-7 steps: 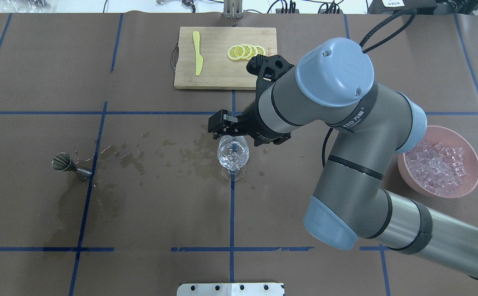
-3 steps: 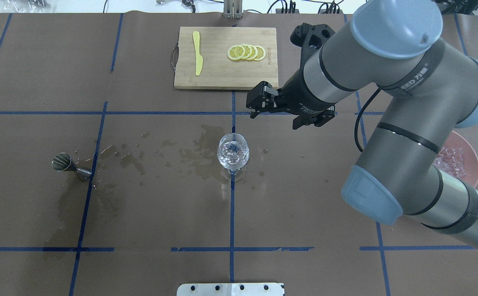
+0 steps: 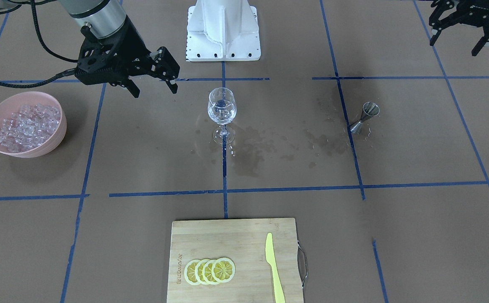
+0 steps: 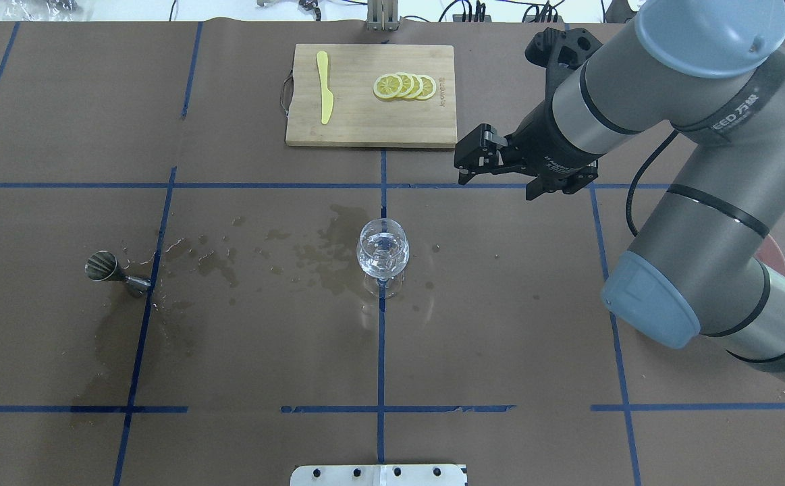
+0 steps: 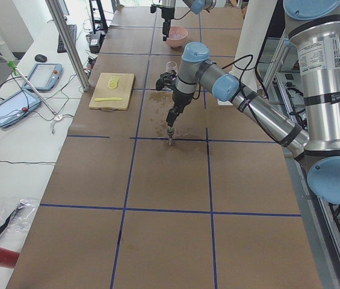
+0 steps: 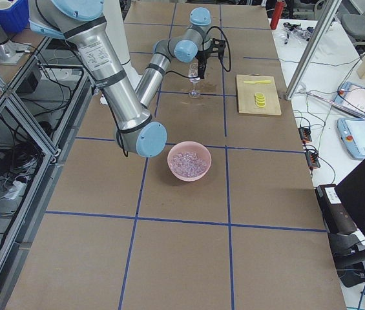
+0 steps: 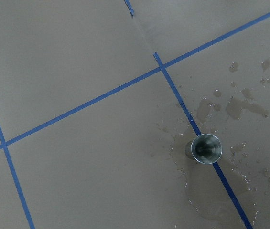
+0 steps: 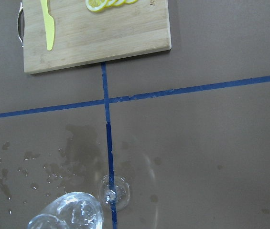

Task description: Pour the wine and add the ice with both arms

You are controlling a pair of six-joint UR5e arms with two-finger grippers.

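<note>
The wine glass stands upright at the table's middle with clear ice cubes in its bowl. In the right wrist view its bowl sits at the bottom edge. My right gripper hangs open and empty between the glass and the pink bowl of ice. In the overhead view that gripper is to the far right of the glass. My left gripper hovers open and high, with the steel jigger below its camera. The wine is out of view.
A bamboo cutting board on the far side carries lemon slices and a yellow knife. The jigger stands upright at the left beside wet stains. My right arm covers most of the pink bowl.
My right gripper has left its place over the wine glass and swung away to the right and far side, still open. The right arm now hides the ice bowl in the overhead view.
</note>
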